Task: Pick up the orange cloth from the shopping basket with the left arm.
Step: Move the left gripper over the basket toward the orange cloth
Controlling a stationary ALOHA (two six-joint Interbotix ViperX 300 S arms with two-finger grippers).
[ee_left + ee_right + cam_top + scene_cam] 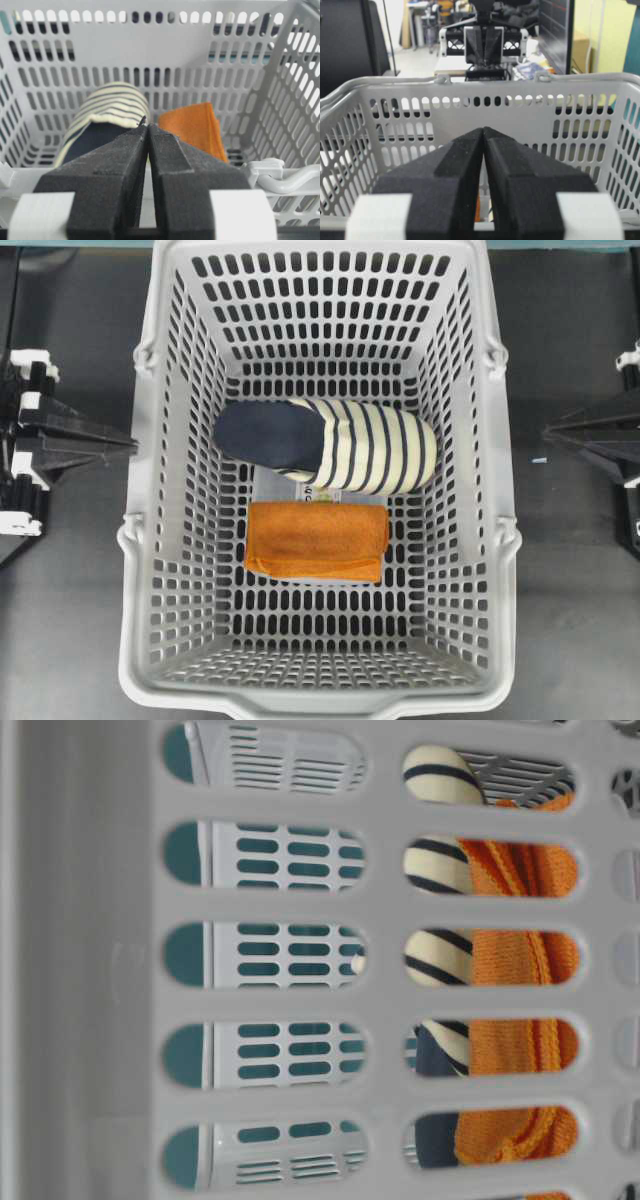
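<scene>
- Overhead view: shopping basket point(150, 540), light grey, slotted walls & floor, fills the middle of the dark table point(575, 570). Orange cloth point(317, 540) lies flat on the basket floor, about centre, folded into a rectangle. Striped slipper point(335, 445), navy heel to the left, sits just behind it, the two nearly touching. A pale flat item point(280, 483) peeks out from under both; can't tell what it is. Left gripper point(125, 445) is a black point outside the basket's left wall, tips together, nothing in it. Right gripper point(550, 433) mirrors it outside the right wall, also pinched closed & empty.
- Table-level view: very close to the basket wall, pic looks turned sideways. Through the slots: orange cloth point(510, 960) w/ the slipper's point(437, 955) cream-and-navy stripes beside it. Far wall's slots show beyond. No gripper seen here.
- Left wrist view: left gripper point(146, 131) fingers pressed shut, holding nothing, above the near rim. Inside the basket, slipper point(112, 107) to the left, orange cloth point(192, 127) to the right, both well apart from the tips.
- Right wrist view: right gripper point(483, 131) tips closed on each other, empty, near the basket rim point(485, 82). Left arm point(484, 42) faces it from across the basket. Only an orange sliver low between the fingers, probably the cloth.
</scene>
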